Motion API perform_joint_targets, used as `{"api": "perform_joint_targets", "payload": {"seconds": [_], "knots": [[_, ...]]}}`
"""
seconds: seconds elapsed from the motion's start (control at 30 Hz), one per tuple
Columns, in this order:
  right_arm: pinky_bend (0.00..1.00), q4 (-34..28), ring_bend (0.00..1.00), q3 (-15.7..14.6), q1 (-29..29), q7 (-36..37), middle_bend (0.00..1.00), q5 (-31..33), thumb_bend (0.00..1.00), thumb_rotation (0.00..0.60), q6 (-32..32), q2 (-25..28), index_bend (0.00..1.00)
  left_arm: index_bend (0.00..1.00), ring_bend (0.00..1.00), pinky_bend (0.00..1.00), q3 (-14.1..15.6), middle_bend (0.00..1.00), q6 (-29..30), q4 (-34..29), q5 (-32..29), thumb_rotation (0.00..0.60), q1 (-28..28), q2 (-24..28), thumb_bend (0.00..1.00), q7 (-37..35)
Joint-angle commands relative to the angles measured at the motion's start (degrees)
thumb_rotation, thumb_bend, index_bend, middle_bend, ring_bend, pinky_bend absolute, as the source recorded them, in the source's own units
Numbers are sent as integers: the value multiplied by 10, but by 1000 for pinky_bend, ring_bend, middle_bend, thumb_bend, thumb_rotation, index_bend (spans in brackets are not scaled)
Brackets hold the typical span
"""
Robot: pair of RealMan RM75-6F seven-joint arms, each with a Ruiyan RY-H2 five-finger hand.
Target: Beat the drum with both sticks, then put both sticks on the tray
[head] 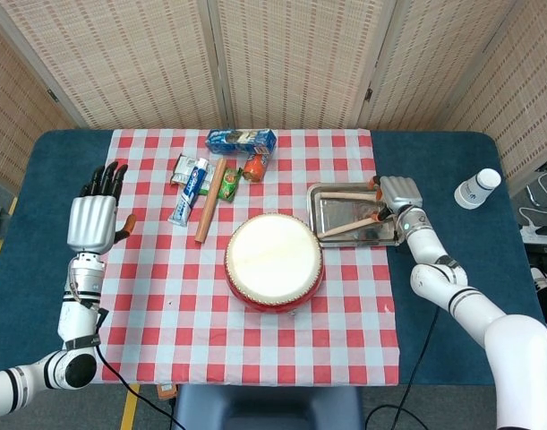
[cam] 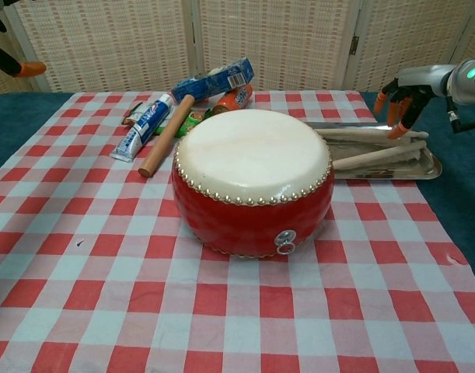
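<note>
Drum (head: pixel 274 261) ctr. Tray (head: pixel 324 199) at 2 o'clock, both sticks (cam: pixel 375 155) lying in it. Right hand (head: pixel 395 199) at tray's 3 o'clock edge, fingers apart, empty; left hand (head: pixel 92 219) at 9, spread, empty. Risk: withdrawing fingers snag a stick, rolling it off.

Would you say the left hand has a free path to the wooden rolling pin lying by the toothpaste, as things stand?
Probably yes. The left hand is raised, fingers apart, holding nothing, and the rolling pin lies across the snack packet, with only the toothpaste tube between them.
</note>
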Motion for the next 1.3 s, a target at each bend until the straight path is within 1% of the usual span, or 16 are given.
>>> {"api": "perform_joint_targets", "payload": {"seconds": [0.03, 0.13, 0.23, 0.37, 0.47, 0.57, 0.67, 0.73, 0.83, 0.93, 1.0, 1.1, 1.13, 1.2, 1.27, 1.3], "knots": [[371, -49, 298, 6, -11, -3, 398, -14, 123, 600, 37, 31, 307, 0, 0, 228, 0, 5, -5, -1, 1, 600, 2, 6, 349, -6], [371, -125, 298, 16, -32, 2, 398, -27, 123, 600, 88, 75, 324, 0, 0, 227, 0, 13, -13, -2, 3, 600, 6, 15, 350, -22], [371, -217, 299, 20, -63, -8, 398, -44, 122, 600, 160, 131, 332, 0, 0, 226, 2, 24, -29, -6, 2, 600, 13, 31, 350, -44], [371, -328, 295, 18, -108, -26, 398, -58, 123, 600, 241, 193, 333, 0, 0, 219, 4, 28, -44, -13, -3, 600, 22, 51, 350, -65], [357, -411, 271, 11, -147, -31, 396, -76, 123, 600, 294, 243, 330, 0, 0, 214, 6, 31, -41, -17, 3, 600, 34, 64, 349, -84], [295, -481, 215, 0, -188, -27, 360, -98, 123, 600, 340, 288, 293, 0, 0, 214, 7, 34, -44, -25, 7, 600, 47, 79, 349, -113], [222, -526, 147, -18, -227, -20, 306, -136, 123, 600, 386, 316, 226, 0, 0, 211, 8, 34, -48, -31, 8, 600, 58, 94, 350, -136], [174, -542, 103, -32, -251, -16, 264, -163, 122, 600, 414, 326, 169, 0, 0, 198, 12, 33, -49, -36, 11, 600, 66, 103, 349, -146], [93, -557, 31, -54, -291, -3, 184, -204, 123, 600, 460, 334, 78, 0, 0, 172, 27, 22, -45, -39, 24, 600, 85, 117, 349, -160], [60, -563, 1, -72, -329, 15, 132, -246, 123, 600, 509, 339, 15, 0, 0, 147, 47, 7, -27, -37, 47, 600, 110, 123, 348, -177], [49, -562, 0, -83, -352, 24, 116, -269, 123, 600, 541, 340, 2, 0, 0, 139, 61, 2, -12, -36, 66, 600, 127, 125, 348, -185], [41, -561, 0, -86, -361, 28, 108, -279, 123, 600, 554, 340, 0, 0, 0, 133, 66, 0, -4, -36, 75, 600, 134, 125, 349, -189], [38, -561, 0, -90, -372, 33, 107, -288, 123, 600, 568, 340, 0, 0, 0, 131, 73, 0, 6, -35, 86, 600, 142, 124, 348, -191], [36, -559, 0, -104, -403, 41, 107, -309, 123, 600, 605, 337, 0, 0, 0, 131, 94, 0, 40, -29, 118, 600, 168, 118, 347, -195], [32, -557, 0, -127, -446, 45, 107, -330, 123, 600, 653, 330, 0, 0, 0, 131, 124, 0, 94, -27, 154, 600, 210, 109, 347, -203], [31, -554, 0, -131, -456, 46, 107, -336, 123, 600, 664, 326, 0, 0, 0, 131, 130, 0, 106, -24, 164, 600, 219, 105, 347, -208]]}}
